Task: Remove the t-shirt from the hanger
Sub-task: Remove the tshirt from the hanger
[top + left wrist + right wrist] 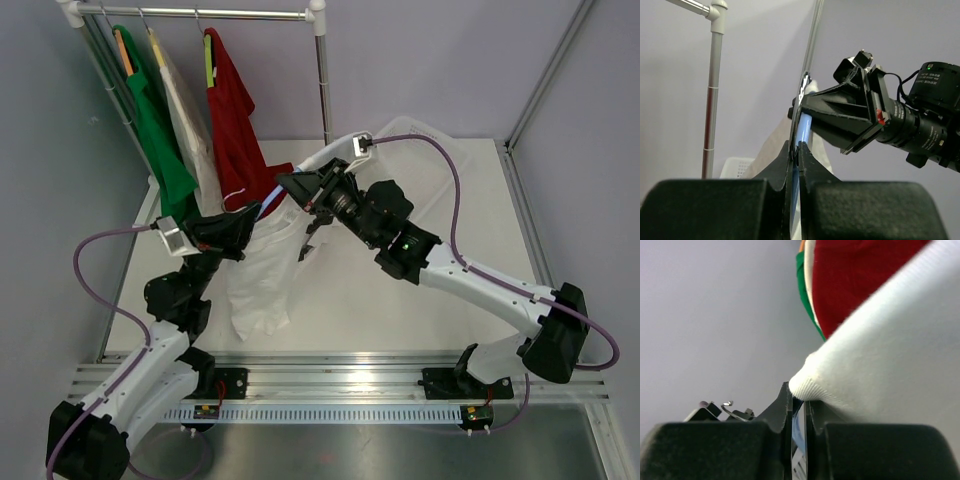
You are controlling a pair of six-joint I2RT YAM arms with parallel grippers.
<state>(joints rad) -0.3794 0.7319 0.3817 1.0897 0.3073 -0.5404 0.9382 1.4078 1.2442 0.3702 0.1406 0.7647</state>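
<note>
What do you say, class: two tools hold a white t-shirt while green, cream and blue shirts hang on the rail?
Not quite: the third hanging garment is a red shirt, not blue, as the top external view shows. The rest stands.

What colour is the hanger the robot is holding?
Blue: the thin blue plastic hanger shows best in the left wrist view.

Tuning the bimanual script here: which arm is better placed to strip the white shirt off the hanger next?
Right, probably. The right gripper pinches the ribbed edge of the white t-shirt and can drag it away, while the left gripper is clamped on the blue hanger, steadying it.
</note>
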